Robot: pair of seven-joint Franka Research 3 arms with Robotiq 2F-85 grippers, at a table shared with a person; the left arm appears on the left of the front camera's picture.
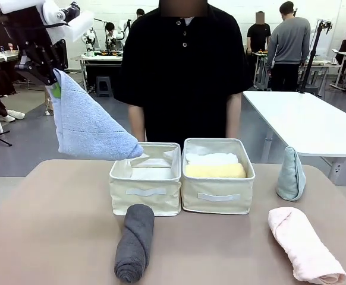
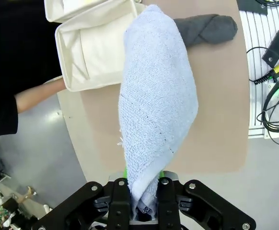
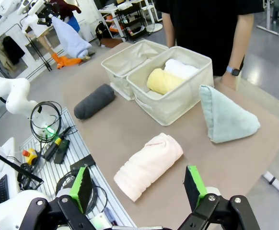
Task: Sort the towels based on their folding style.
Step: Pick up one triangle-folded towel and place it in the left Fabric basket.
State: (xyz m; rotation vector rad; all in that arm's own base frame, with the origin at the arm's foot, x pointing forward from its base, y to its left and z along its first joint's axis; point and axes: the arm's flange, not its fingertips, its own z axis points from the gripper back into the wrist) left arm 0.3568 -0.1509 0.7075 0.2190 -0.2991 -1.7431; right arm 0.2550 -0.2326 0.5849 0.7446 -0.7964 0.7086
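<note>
Up high over the left side of the table [image 1: 60, 214] with the left gripper [image 1: 54, 83], pads pinched shut on the narrow end of the lavender-blue towel [image 1: 87, 127], cone hanging wide end down and slanting toward the left bin [image 1: 144, 199], lower tip just by that bin's far left corner. Over in the right bin [image 1: 217, 202], white towel [image 1: 211, 158] and yellow towel [image 1: 214, 171], both rolls, lying side by side, so by the look of it cones for the left one. Best to carry across until centred over the left bin's opening, then lower below the rim before letting go, to land the cone without unfolding it or draping it over a wall. Worth watching the inner walls of the two bins, set side by side, and the person's forearm [image 2: 39, 98] close behind the left bin's far rim. Plenty of bare tabletop to the left for the approach; dark grey towel [image 1: 134, 242] lying in front of the left bin, low and out of the path. On the other side, right gripper [image 3: 138, 182] spread wide, holding nothing, raised short of the pink towel [image 3: 148, 165], with the mint-green towel [image 3: 226, 115] standing upright beyond it, near the right bin. Room there for a clean descent onto either.
</note>
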